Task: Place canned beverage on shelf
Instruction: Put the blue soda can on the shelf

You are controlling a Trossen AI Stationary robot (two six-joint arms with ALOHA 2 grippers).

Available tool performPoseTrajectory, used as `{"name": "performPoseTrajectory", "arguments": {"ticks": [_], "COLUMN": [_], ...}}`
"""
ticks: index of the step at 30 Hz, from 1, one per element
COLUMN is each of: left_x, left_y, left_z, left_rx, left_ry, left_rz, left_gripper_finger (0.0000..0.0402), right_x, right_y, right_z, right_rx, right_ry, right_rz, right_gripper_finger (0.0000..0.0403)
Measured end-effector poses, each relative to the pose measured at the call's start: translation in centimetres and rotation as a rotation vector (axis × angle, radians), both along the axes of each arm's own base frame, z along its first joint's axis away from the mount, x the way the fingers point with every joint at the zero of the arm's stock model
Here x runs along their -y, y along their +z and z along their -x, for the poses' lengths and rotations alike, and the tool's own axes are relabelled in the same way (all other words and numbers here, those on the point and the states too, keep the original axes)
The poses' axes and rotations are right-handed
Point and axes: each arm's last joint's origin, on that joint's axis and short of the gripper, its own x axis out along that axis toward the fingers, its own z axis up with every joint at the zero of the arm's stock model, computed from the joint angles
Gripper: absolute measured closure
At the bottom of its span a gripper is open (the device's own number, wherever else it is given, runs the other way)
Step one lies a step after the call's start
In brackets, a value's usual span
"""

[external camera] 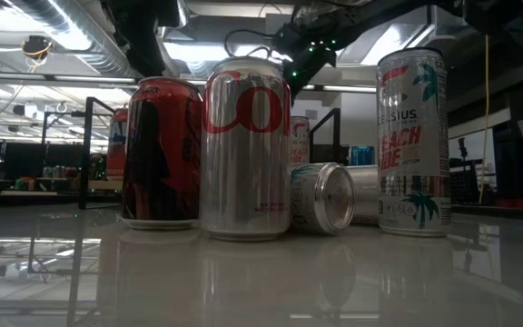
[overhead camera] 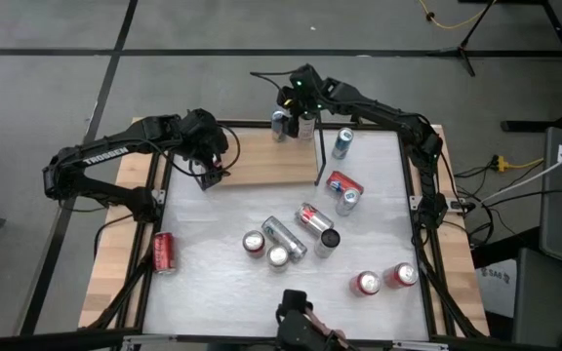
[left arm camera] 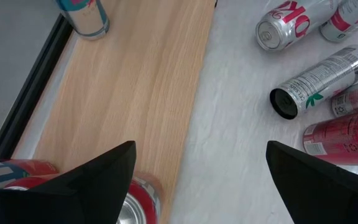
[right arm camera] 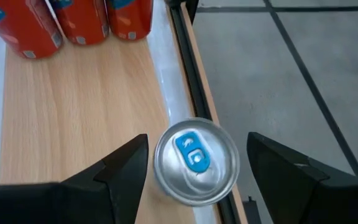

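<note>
The shelf [overhead camera: 261, 161] is a light wooden board with black rails at the table's far side. A silver canned beverage with a blue tab [right arm camera: 196, 160] stands upright on the shelf's right end, at its far rail [right arm camera: 188, 74]; it also shows in the high view [overhead camera: 281, 125]. My right gripper [right arm camera: 197, 140] hovers open over it [overhead camera: 297, 107], one finger on each side of the can's top, a thin gap showing at each side. Three red cans [right arm camera: 73, 22] stand at the shelf's left end. My left gripper [left arm camera: 201, 146] hangs open above them [overhead camera: 210, 174].
Several loose cans stand and lie on the white tabletop [overhead camera: 213, 283] near of the shelf, among them a lying silver one [overhead camera: 283, 234] and two red ones near the right corner [overhead camera: 383, 280]. A red can [overhead camera: 164, 252] lies at the left edge. Bare wood [left arm camera: 129, 93] runs along the shelf's middle.
</note>
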Motion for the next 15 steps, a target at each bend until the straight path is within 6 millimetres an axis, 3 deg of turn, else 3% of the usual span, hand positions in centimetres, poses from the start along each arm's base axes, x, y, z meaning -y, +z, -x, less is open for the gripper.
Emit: {"name": "performPoseTrajectory", "arguments": {"ticks": [8,15], "left_x": [0.0,0.0], "left_y": [0.0,0.0], "left_z": [0.0,0.0], "left_rx": [0.0,0.001], "left_ry": [0.0,0.001], "left_rz": [0.0,0.0], "left_gripper_finger": [0.005,0.005], "right_x": [0.1,-0.8], "right_y": [2.6,5.5], "right_z": [-0.1,0.6], "right_rx": [0.049,-0.011], "right_ry": [0.028,0.117], "right_rz": [0.063,0.127], "right_gripper_finger": [0.0141,0.0141]}}
